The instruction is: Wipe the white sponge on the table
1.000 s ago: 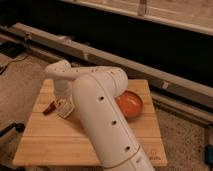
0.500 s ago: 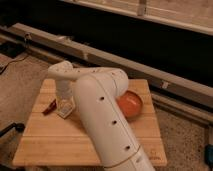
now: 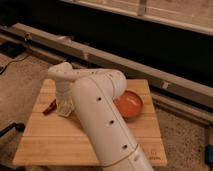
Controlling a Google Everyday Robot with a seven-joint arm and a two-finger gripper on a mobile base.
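From the near edge of the table (image 3: 45, 145) the white arm (image 3: 100, 120) reaches left – its gripper (image 3: 63, 103) down on the white sponge (image 3: 64, 112), whether clamped I cannot tell – beside a red object (image 3: 49, 107), an orange bowl (image 3: 129, 104) farther right.

We see the table (image 3: 45, 145) as a pale wooden square of parallel planks, lying flat, its grain running left to right. The gripper (image 3: 63, 104) is down on the tabletop at about 9 o'clock from the table's middle. The small off-white patch at its lower end looks like the sponge (image 3: 65, 113), flat on the wood, though we cannot separate the two cleanly.
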